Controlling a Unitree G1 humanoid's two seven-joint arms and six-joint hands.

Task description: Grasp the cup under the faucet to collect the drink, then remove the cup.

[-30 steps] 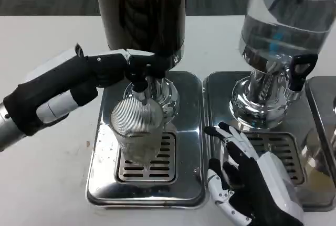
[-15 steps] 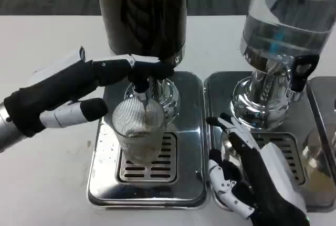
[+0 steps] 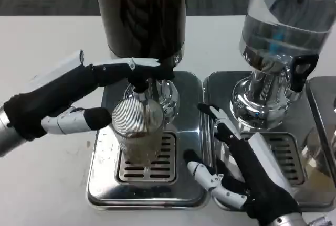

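**The Drink Is Being Poured**

In the head view, the cup [image 3: 138, 131] is seen on the drain tray [image 3: 186, 181], right under the faucet [image 3: 140, 82]. A thin stream is being caught in it, so the filling step is judged to be in hand. The faucet lever is touched by the left hand [image 3: 68, 97], its fingers stretched out. Right of the cup, the right hand [image 3: 239, 171] is held spread apart, with nothing in it. Next, the cup needs to be grasped.
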